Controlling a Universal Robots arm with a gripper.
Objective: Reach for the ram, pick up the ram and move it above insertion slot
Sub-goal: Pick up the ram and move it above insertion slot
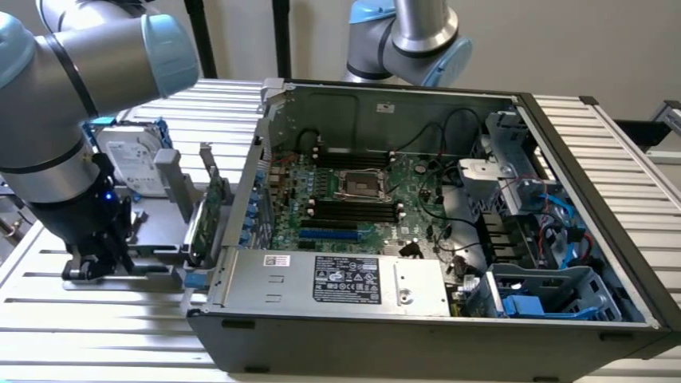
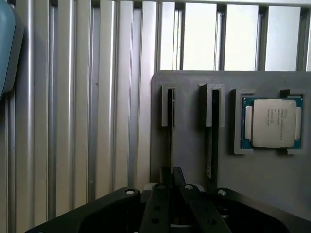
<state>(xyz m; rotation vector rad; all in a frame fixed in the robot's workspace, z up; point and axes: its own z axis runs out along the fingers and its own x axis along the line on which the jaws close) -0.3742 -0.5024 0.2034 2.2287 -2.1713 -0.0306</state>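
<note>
In the exterior view we see the gripper (image 1: 94, 262) lowered onto a gray holder (image 1: 158, 231) on the slatted table (image 1: 64, 319), to the exterior view's left of the open computer case (image 1: 447, 319).

In the wrist view, the ram (image 2: 170, 141) stands on edge in one of the holder's slots, so we see it only as a thin dark line. The fingers are pinched nearly together, gripping its edge. A second stick (image 2: 213, 136) stands in the neighbouring slot, with a processor (image 2: 272, 122) seated beyond it.

Black jaws, dark-edged ram (image 2: 170, 126), grey holder (image 2: 189, 155), green motherboard (image 1: 410, 175), silver ribbed table (image 2: 97, 121).
</note>
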